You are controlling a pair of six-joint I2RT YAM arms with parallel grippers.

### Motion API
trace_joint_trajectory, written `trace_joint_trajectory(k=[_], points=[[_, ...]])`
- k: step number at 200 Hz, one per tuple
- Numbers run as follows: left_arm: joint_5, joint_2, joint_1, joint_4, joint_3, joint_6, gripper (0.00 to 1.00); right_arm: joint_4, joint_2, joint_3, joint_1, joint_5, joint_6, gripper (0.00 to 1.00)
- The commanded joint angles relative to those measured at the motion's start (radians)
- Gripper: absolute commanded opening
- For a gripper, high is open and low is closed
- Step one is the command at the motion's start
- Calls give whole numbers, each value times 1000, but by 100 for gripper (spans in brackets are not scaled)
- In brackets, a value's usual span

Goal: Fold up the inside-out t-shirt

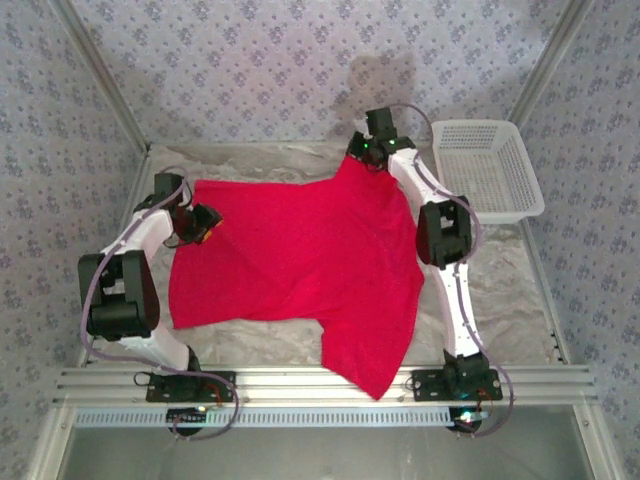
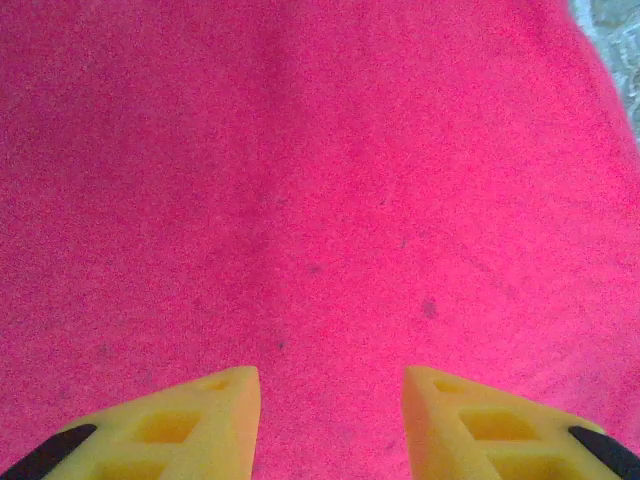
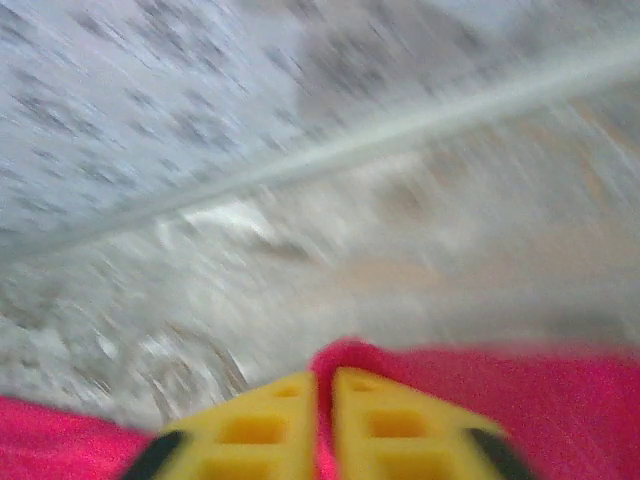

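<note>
Red t-shirt (image 1: 300,260) sits mid-frame in the top view, spread mostly flat on the crinkled pale counter (image 1: 510,290). One part runs down to lower centre and drapes over the aluminium rail (image 1: 280,385) at the bottom of the frame.

The upper right corner of the t-shirt rises to a peak at the tip of the right arm (image 1: 442,232). That's just left of the white plastic basket (image 1: 490,165) in the upper right of the frame. Basket and t-shirt are apart.

Right fingers (image 3: 265,432): yellow, pressed together with a fold of the t-shirt (image 3: 560,400) pinched in the seam between them, so they're gripping the cloth. The right wrist view is heavily blurred. Above the fingers I can make out pale counter cover and a light diagonal bar (image 3: 400,130).

Left fingers (image 1: 205,228): at the left edge of the t-shirt, toward its upper left corner in the top view. In the left wrist view the left fingers (image 2: 190,425) are spread apart with a clear gap, red t-shirt (image 2: 320,200) beyond them. Can't tell if the tips touch it. A sliver of counter (image 2: 620,30) shows in the upper right corner of that frame.
</note>
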Motion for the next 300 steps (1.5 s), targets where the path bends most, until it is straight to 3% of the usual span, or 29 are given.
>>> trace_joint_trajectory(k=[1,9,18,45,62,78,134,259,300], points=[[23,36,-15,33,-11,-14,41,29,184,237,-6,-137,-6,43],[20,42,-20,29,-6,-10,41,2,193,267,-4,-145,2,54],[14,45,-22,26,-4,-8,41,-30,170,241,1,-127,-6,59],[15,44,-26,38,-8,-18,41,-40,-19,-58,3,16,-36,59],[15,53,-35,37,5,-19,41,18,-129,-259,2,32,-67,58],[15,68,-45,26,25,-14,41,11,-172,-337,7,31,-105,58],[12,78,-61,29,26,-19,41,-44,-163,-398,-1,41,-146,59],[10,107,-62,32,49,-22,41,-150,-228,-457,-19,206,-165,62],[9,114,-64,35,52,-25,41,-118,-183,-416,-35,188,-132,57]])
